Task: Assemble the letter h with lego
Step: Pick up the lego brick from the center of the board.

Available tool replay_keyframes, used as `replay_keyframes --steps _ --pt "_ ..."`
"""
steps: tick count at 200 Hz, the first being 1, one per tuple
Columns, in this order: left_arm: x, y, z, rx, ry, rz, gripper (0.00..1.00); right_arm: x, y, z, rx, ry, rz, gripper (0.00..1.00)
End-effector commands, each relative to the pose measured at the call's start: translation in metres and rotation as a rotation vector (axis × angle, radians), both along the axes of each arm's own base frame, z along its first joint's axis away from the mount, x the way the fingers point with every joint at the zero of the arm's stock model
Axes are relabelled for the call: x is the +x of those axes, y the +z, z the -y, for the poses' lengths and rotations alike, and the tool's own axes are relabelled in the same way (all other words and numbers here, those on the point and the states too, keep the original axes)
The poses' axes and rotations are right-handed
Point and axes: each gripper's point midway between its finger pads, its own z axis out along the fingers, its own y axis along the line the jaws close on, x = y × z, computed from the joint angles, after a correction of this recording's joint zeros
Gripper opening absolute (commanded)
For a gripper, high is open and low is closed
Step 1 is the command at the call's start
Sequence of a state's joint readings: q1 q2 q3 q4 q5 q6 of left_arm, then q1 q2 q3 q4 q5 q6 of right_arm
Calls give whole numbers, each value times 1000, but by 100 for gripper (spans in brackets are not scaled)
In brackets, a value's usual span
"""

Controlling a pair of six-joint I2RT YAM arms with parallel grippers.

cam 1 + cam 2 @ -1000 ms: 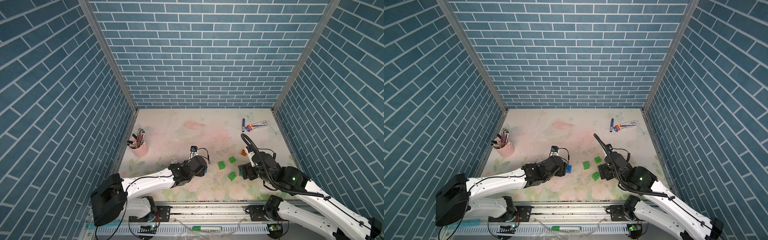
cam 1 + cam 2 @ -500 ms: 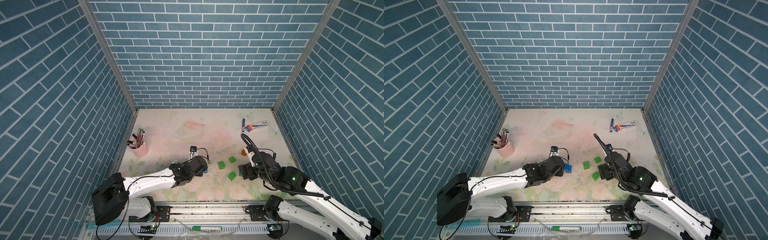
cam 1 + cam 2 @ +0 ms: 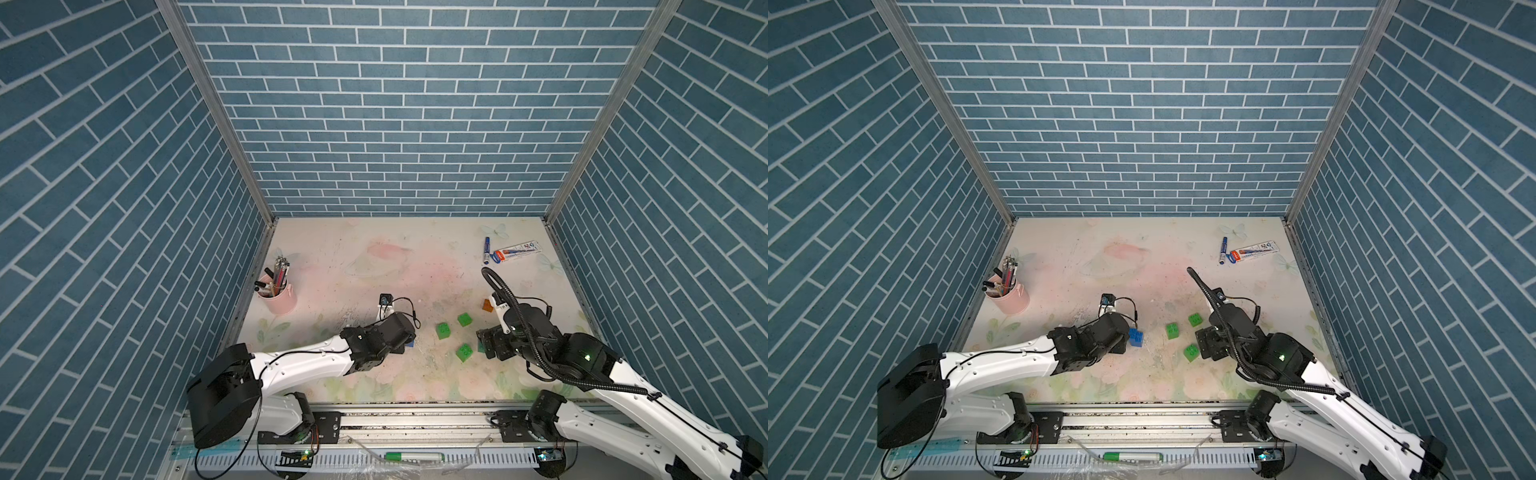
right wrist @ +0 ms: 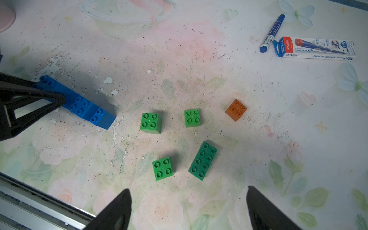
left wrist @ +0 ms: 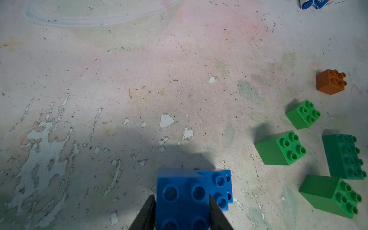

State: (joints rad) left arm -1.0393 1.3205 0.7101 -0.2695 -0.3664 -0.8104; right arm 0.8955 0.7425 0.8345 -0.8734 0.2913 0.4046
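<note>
The surface is a pale sheet with a faded flower print, scratched and flaking in patches. Blue walls printed like brickwork close it in on three sides, and a metal rail runs along the near edge. A pink cup of pens stands by the left wall. A blue pen and a flat box lie near the far right corner.

The blue bricks are joined in a stepped row near the middle. In a top view the wrist covers all but a sliver. Their near end is cut off in the left wrist view, so their number cannot be counted, nor can I tell whether the row rests flat or is raised. Three green bricks sit apart just to the right. A long green brick lies beside them, mostly hidden under the right arm in both top views. The orange brick lies a little farther back.

The left arm stretches low from the near left corner toward the middle. The left pincer is clenched on the blue bricks, one finger on each side. The right arm bends in from the near right. The right pincer hangs released over the green bricks, its fingers wide apart.
</note>
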Motion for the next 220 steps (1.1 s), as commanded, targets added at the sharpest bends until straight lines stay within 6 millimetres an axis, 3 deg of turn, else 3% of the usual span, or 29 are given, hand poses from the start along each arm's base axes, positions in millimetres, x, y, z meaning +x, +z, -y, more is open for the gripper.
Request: replay_keyframes --steps 1,31,88,123,176,200,220 --pt "0 -4 -5 36 13 -5 39 1 -2 1 7 -19 -1 90" --pt "0 -4 -8 49 19 -6 37 1 -2 2 7 -19 0 90" --pt "0 4 -10 77 14 -6 23 1 -1 1 11 -18 2 90" --pt "-2 16 -15 151 -5 -61 0 1 -1 2 9 -20 1 90" --pt "-2 30 -47 199 0 -350 0 1 0 2 13 -19 3 90" --pt "10 53 -63 247 -19 -409 0 0 0 1 18 -15 2 90" --pt "18 57 -72 235 -38 -517 0 0 1 0 24 -13 3 90"
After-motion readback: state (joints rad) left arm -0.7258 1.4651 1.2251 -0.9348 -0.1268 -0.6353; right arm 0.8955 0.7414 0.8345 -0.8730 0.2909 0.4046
